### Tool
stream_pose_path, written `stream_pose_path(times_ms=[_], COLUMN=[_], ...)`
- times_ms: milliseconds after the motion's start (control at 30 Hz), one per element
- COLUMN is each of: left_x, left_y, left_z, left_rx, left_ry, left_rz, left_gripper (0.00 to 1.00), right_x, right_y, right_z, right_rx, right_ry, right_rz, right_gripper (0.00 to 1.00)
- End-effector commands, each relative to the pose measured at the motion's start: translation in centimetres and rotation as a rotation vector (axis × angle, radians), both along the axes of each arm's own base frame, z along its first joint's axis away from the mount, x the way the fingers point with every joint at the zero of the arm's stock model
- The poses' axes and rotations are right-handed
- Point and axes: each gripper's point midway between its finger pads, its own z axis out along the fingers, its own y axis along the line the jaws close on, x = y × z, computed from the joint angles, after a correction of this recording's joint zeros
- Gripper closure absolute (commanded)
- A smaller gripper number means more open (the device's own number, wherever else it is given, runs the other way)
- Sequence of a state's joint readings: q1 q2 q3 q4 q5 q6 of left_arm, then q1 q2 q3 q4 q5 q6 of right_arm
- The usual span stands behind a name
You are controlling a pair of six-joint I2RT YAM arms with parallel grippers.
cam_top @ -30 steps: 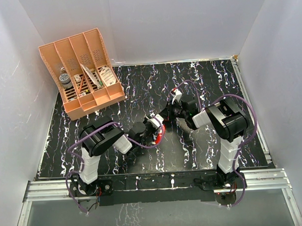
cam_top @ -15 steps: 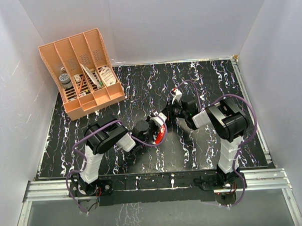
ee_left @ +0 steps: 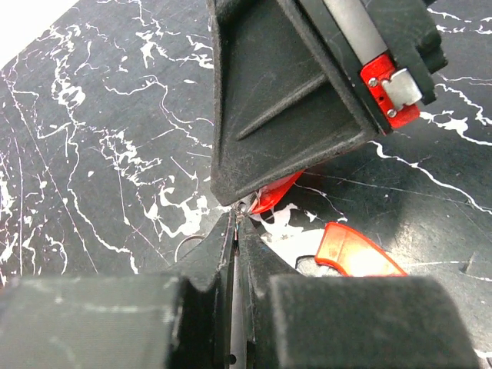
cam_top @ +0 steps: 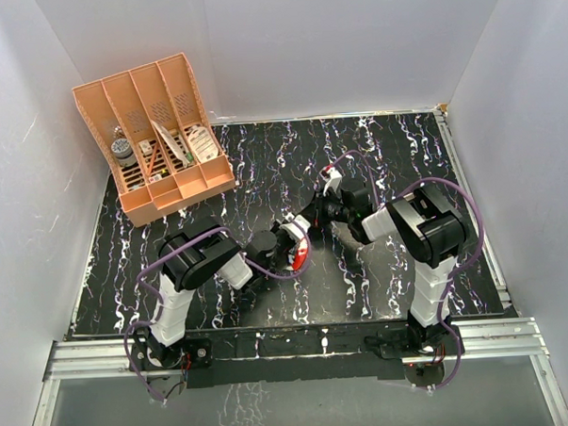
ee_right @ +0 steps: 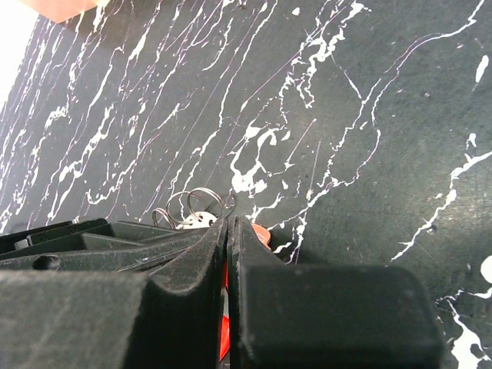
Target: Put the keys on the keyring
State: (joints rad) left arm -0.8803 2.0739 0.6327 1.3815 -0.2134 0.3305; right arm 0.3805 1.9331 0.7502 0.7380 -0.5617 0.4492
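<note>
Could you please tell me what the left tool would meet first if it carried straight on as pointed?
Probably the right tool, whose black finger fills the view just ahead of the left tool's shut tips; exact depth is unclear.

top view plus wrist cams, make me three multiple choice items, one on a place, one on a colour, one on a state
1. The orange organiser stands: A at the far left corner of the table; B by the right arm's base; C between the grippers.
2. The table is: A plain white; B black with white veins; C green.
3. The right gripper is: A wide open; B shut on the keys; C out of its wrist view.
Answers: 1 A, the top view shows it far left; 2 B, all views show the marbling; 3 B, red shows between its closed fingers.
</note>
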Motion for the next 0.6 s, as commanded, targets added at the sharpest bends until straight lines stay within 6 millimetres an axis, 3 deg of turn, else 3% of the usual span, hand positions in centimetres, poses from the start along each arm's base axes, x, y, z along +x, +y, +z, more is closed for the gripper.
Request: stream_pose_path(times_ms=[0, 233, 567], left_x=[-0.7, -1.4, -3.1], left_y=[-0.4, 0.3, 1.8], left_z=[2.2, 5.8, 11.0], left_rx=[-0.081, -0.191, -0.367], left_ry=[-0.018, -0.067, -0.145], left_rz=[-0.021, -0.021, -0.034], left_gripper=[1.00, 1.00, 1.00], right_x=[1.7, 1.6, 0.3], right_y=[0.6, 0.4, 0.2], right_z=[2.2, 3.4, 6.6], right_rx=[0.040, 0.050, 0.084], right_ry=[-0.080, -0.102, -0.154], right_rz=[-0.010, -0.014, -0.003], right_gripper=[1.00, 1.00, 1.00])
